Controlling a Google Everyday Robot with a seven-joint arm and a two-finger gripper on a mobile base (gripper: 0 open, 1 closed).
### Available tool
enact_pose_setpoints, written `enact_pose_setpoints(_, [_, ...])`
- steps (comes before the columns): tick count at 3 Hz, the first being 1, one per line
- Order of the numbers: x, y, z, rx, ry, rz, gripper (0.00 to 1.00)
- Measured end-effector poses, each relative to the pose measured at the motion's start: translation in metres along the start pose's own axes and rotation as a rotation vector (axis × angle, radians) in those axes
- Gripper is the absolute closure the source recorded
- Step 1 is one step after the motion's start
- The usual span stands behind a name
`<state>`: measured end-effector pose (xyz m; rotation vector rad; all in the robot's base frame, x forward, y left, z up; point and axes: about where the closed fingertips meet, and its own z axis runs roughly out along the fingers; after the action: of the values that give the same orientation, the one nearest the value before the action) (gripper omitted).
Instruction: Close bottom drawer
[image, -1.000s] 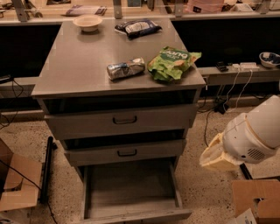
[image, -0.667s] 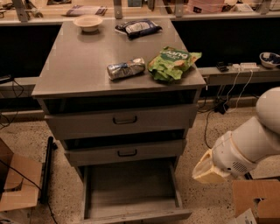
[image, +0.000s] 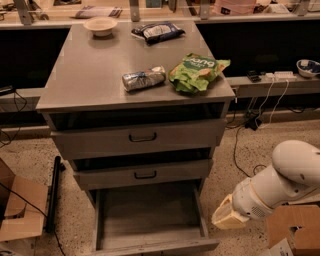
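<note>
The bottom drawer (image: 150, 215) of the grey metal cabinet is pulled far out, its wide shallow tray empty and its low front panel (image: 155, 247) at the bottom edge of the camera view. The middle drawer (image: 142, 174) and top drawer (image: 140, 137) stand slightly out. My gripper (image: 225, 216), cream-coloured on a white arm (image: 280, 182), is low at the right, just beside the open drawer's right front corner and apart from it.
On the cabinet top lie a crushed can (image: 143, 78), a green chip bag (image: 195, 72), a dark snack bag (image: 157, 31) and a bowl (image: 100, 25). Cardboard boxes sit at the floor left (image: 20, 210) and right (image: 295, 230). Cables (image: 240, 140) run along the floor right.
My arm and gripper have moved down and left, closer to the open bottom drawer's right side. The drawers have not moved.
</note>
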<state>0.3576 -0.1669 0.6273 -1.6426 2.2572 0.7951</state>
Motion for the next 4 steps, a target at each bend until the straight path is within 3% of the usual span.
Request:
enact_pose_setpoints(1, [0.000, 0.000, 0.000, 0.000, 0.001, 0.001, 1.00])
enact_pose_setpoints(2, [0.017, -0.015, 0.043, -0.029, 0.045, 0.028, 1.00])
enact_pose_setpoints(4, [0.065, -0.051, 0.124, -0.125, 0.004, 0.057, 1.00])
